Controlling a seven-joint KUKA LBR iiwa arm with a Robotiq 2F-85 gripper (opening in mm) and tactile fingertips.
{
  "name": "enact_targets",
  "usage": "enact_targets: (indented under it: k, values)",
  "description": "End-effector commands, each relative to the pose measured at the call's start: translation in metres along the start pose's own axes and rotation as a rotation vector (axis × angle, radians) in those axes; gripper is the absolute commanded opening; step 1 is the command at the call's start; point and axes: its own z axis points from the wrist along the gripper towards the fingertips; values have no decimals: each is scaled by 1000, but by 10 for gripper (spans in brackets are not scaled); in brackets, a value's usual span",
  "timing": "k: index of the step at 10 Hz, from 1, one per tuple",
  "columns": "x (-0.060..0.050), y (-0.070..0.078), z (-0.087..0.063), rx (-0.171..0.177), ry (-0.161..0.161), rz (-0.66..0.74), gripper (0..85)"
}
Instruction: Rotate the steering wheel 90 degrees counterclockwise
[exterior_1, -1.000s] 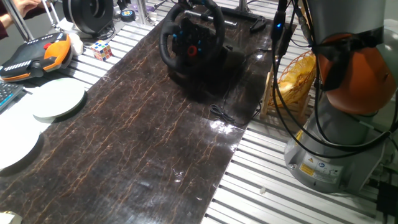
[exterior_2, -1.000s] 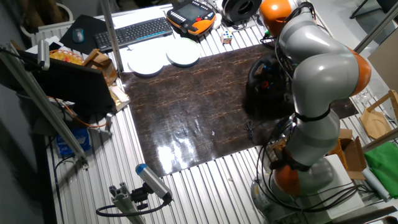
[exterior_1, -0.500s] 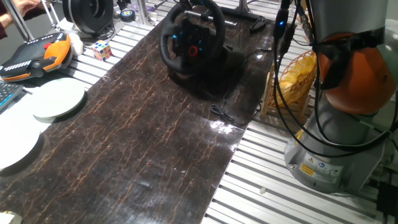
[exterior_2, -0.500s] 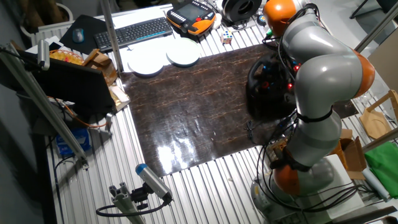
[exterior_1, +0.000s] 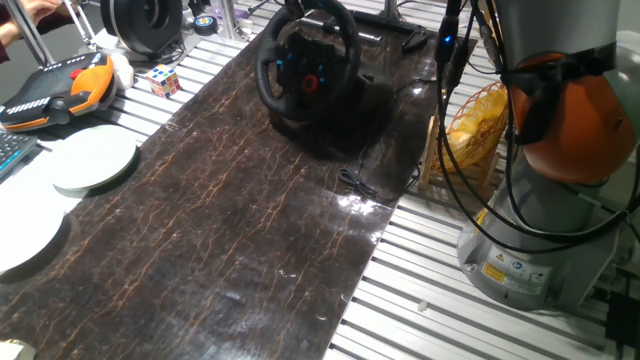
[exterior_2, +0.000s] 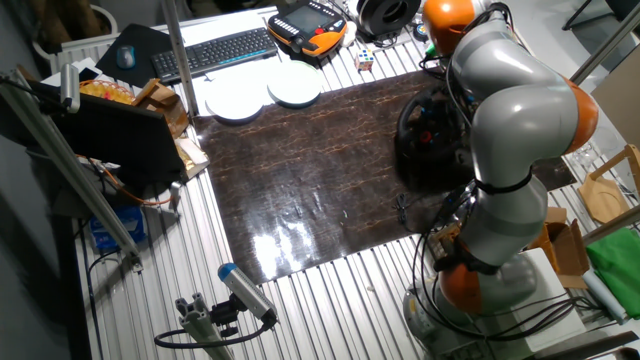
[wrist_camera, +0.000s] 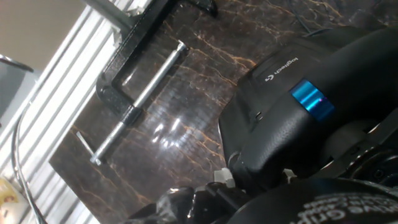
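Note:
The steering wheel (exterior_1: 308, 62) is black, with a thick rim and a hub with blue-lit and red buttons. It stands on its black base at the far end of the dark marble-patterned mat (exterior_1: 220, 220). My gripper (exterior_1: 303, 6) is at the top of the rim, cut off by the frame edge. In the other fixed view the wheel (exterior_2: 425, 135) is partly hidden behind my arm (exterior_2: 515, 100), and the gripper is hidden. The hand view looks down on the wheel's base (wrist_camera: 292, 118) with its blue mark; my gripper (wrist_camera: 311, 208) fills the bottom edge. I cannot see how the jaws stand.
A metal clamp (wrist_camera: 134, 93) lies behind the wheel. Two white plates (exterior_1: 95, 160) sit at the mat's left edge, beyond them an orange-black pendant (exterior_1: 60, 90), a colour cube (exterior_1: 165, 80) and a black ring device (exterior_1: 145, 20). A thin cable (exterior_1: 355, 185) and a yellow bag (exterior_1: 475, 125) lie near my base.
My arm's upper links shifted slightly right and then back. The wheel's hub and buttons show no clear turn.

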Motion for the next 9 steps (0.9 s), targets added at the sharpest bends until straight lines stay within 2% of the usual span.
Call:
enact_targets:
  k: [1, 4, 9]
  values:
    - [1, 1, 0, -5, 6, -17, 10]
    - [4, 3, 2, 0, 20, -75, 10]
    - [10, 2, 7, 7, 62, -167, 10]
